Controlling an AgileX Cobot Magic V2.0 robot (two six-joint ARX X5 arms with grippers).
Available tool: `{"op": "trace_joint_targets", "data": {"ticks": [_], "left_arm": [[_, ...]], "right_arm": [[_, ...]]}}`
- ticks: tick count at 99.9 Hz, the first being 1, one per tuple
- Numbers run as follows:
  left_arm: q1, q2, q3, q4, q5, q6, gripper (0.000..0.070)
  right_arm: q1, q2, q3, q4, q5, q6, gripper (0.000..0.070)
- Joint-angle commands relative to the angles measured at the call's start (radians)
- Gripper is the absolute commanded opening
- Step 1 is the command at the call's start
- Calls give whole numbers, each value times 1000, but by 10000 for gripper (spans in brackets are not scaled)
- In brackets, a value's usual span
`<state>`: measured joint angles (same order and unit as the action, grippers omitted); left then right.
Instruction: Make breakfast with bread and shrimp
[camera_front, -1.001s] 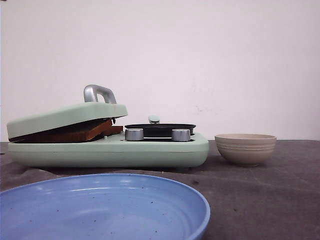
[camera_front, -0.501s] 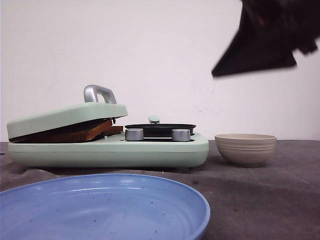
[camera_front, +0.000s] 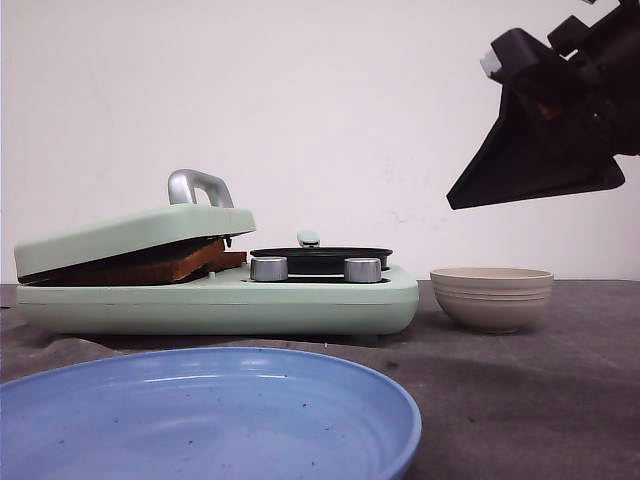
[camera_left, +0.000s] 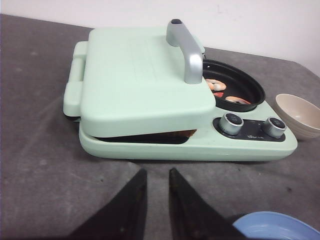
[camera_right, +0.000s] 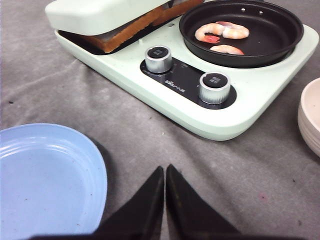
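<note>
The toasted square bread (camera_right: 131, 31) sits clamped under the pale green hinged lid (camera_left: 140, 80) of the mint-green breakfast maker (camera_front: 300, 300) — browned crust poking out the front. Three pink shrimp (camera_right: 221, 31) lie in its round black pan (camera_right: 280, 35). The right gripper (camera_right: 165, 172) hangs up in the air, fingers pressed together. The left gripper (camera_left: 157, 176) has a small gap between its fingers, holding nothing.

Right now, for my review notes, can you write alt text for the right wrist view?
A mint-green breakfast maker sits on a grey table: toasted bread is clamped under its tilted lid, and three cooked shrimp lie in its black round pan. The right gripper, jaws shut and empty, hovers beside a blue plate.
</note>
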<state>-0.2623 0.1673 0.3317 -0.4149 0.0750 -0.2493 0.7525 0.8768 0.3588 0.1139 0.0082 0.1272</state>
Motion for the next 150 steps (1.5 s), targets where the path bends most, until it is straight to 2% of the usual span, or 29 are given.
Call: {"op": "trace_joint_targets", "data": {"ticks": [1, 88, 93, 99, 107, 113, 125, 136, 145, 150], "left_arm": [[-3, -1, 3, 10, 2, -86, 0], [14, -39, 3, -8, -10, -98, 0], [36, -66, -2, -13, -19, -62, 0], [68, -104, -19, 20, -23, 27, 0], [124, -155, -68, 127, -31, 140, 0], [175, -164, -116, 225, -29, 186, 0], [242, -164, -176, 279, 7, 215, 0], [249, -164, -238, 282, 14, 215, 0], [249, -164, -313, 330, 60, 215, 0], [249, -164, -317, 288, 67, 222, 0]], "right_arm": [[10, 4, 2, 7, 4, -3, 0], [10, 4, 2, 20, 3, -3, 0], [10, 4, 2, 20, 3, -3, 0], [10, 4, 2, 20, 3, -3, 0], [10, 4, 2, 20, 3, -3, 0], [10, 4, 2, 20, 3, -3, 0], [10, 3, 2, 21, 3, -3, 0], [10, 4, 2, 20, 3, -3, 0], [10, 4, 2, 21, 3, -3, 0], [10, 3, 2, 20, 3, -3, 0]]}}
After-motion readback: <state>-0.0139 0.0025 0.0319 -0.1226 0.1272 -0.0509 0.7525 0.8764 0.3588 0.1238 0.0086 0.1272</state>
